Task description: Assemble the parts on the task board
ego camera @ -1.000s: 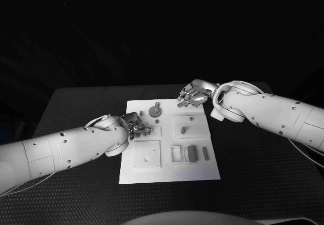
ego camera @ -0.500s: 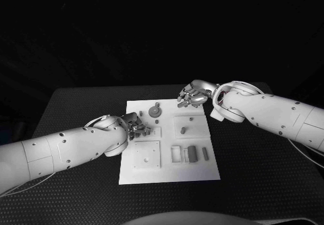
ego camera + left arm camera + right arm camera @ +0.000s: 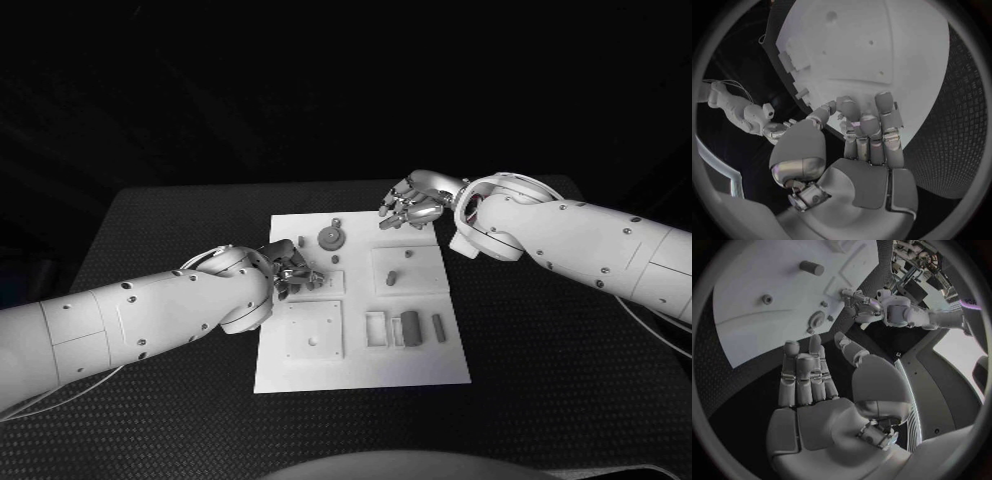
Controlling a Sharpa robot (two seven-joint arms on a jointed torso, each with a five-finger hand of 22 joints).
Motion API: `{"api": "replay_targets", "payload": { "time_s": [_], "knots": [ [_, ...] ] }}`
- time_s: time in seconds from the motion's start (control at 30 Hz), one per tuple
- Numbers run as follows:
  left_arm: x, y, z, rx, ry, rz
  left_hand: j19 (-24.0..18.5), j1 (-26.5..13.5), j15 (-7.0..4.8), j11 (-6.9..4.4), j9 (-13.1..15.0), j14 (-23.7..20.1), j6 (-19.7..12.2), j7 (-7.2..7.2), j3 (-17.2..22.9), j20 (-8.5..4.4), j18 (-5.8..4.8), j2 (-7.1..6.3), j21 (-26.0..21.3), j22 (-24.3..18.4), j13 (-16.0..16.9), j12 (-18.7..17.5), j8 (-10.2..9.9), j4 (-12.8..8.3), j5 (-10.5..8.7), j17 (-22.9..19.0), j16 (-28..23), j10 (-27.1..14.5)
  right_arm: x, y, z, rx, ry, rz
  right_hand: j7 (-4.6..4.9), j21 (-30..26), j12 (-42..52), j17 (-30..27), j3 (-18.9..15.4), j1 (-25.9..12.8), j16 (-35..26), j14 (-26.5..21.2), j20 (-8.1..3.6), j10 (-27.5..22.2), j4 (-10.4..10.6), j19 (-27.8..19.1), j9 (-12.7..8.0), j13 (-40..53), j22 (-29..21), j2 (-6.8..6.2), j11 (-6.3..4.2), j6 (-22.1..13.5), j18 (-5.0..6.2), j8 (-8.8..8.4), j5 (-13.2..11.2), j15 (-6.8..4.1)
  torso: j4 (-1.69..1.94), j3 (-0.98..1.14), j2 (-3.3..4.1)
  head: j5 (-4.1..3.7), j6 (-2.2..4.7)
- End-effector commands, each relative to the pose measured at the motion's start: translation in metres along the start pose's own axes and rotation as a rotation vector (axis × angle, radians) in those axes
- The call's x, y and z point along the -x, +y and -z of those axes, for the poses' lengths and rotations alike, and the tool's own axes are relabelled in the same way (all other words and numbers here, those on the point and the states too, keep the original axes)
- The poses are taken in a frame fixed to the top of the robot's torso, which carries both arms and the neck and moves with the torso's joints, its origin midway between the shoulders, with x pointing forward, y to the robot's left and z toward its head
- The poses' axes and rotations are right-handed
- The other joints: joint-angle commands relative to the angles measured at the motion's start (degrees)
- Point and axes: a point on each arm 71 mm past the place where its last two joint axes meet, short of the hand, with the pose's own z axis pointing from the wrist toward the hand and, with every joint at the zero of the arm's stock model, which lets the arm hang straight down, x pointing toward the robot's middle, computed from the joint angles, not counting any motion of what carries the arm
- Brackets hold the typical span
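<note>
The task board (image 3: 361, 345) lies mid-table. The left hand (image 3: 289, 270), fingers curled together, seems to touch its left edge, holding nothing. The right hand (image 3: 414, 203) hovers spread and empty over the far right corner.

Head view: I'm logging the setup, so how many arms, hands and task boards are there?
Arms: 2 (left arm, right arm)
Hands: 2 (left hand, right hand)
Task board: 1
Total: 5
</note>
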Motion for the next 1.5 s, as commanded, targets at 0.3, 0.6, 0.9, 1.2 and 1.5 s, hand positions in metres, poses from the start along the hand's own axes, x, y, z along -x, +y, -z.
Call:
{"api": "replay_targets", "payload": {
  "time_s": [0.3,0.6,0.9,1.2,1.5],
  "knots": [
    [0.001,-0.003,-0.001,-0.023,0.017,0.029,-0.9,3.5,0.06,0.41,-0.8,-0.5,-1.5,0.52,0.3,0.11,0.15,0.64,0.1,1.2,0.0,0.1,-0.9,-3.0,0.35,0.0,-0.4,-1.0,-0.002,0.001,0.0,0.005,0.016,0.0,0.98,-0.3,0.1,-0.1,0.0,-0.4,-0.2,-0.4,-0.19,-0.2,0.3,-0.2,0.1,0.1,0.9,0.11,0.21,0.7,0.68,-0.29,0.2,-0.01,-0.02,-0.01,0.02,0.1,0.09],
    [0.001,0.0,-0.001,-0.009,0.037,0.017,-0.9,4.6,0.19,0.56,-1.2,-0.6,-2.1,0.74,0.5,0.1,0.06,1.68,0.0,1.2,0.0,0.2,-1.4,-3.8,1.04,0.1,-0.4,-1.2,-0.002,0.001,0.0,0.005,0.017,0.0,0.98,-0.3,0.1,-0.1,0.0,-0.4,-0.2,-0.4,-0.19,-0.2,0.3,-0.2,0.1,0.1,0.9,0.1,0.21,0.7,0.68,-0.29,0.2,-0.01,-0.03,0.01,0.02,0.15,0.0],
    [0.0,0.0,-0.001,-0.012,0.056,0.022,-1.0,7.3,0.5,0.92,-1.8,-0.8,-2.9,1.12,0.8,0.15,-0.22,4.45,0.2,1.2,0.1,0.3,-2.3,-7.0,5.04,0.2,-0.3,-1.4,-0.002,0.001,0.0,0.004,0.019,0.0,0.98,-0.3,0.1,-0.1,0.0,-0.4,-0.2,-0.4,-0.19,-0.2,0.3,-0.2,0.1,0.1,0.9,0.11,0.21,0.7,0.68,-0.3,0.2,-0.01,-0.02,0.01,0.04,0.2,-0.07],
    [0.002,0.006,-0.005,0.007,0.132,0.08,-1.0,7.5,0.59,0.92,-1.5,-0.7,-2.4,1.12,0.9,0.09,-0.3,6.96,0.3,1.3,0.1,0.5,-2.4,-7.7,7.82,0.3,-0.1,-1.4,-0.002,0.0,0.0,0.003,0.02,0.0,0.98,-0.3,0.1,-0.1,0.0,-0.5,-0.2,-0.4,-0.18,-0.2,0.3,-0.2,0.1,0.1,0.9,0.12,0.21,0.7,0.68,-0.3,0.2,-0.01,-0.07,0.06,0.03,0.22,-0.08],
    [0.012,0.005,-0.007,0.014,0.159,0.128,-1.1,7.4,0.76,1.03,-0.3,-0.7,-2.6,1.22,0.9,0.09,-0.39,9.08,0.5,1.3,0.2,0.8,-2.5,-8.8,7.91,0.4,0.1,-1.3,-0.002,0.0,0.0,0.002,0.02,0.0,0.98,-0.3,0.1,-0.1,0.0,-0.5,-0.2,-0.4,-0.18,-0.2,0.4,-0.2,0.1,0.1,0.9,0.13,0.21,0.7,0.68,-0.3,0.2,-0.01,-0.05,0.03,0.04,0.13,-0.09]
  ]
}}
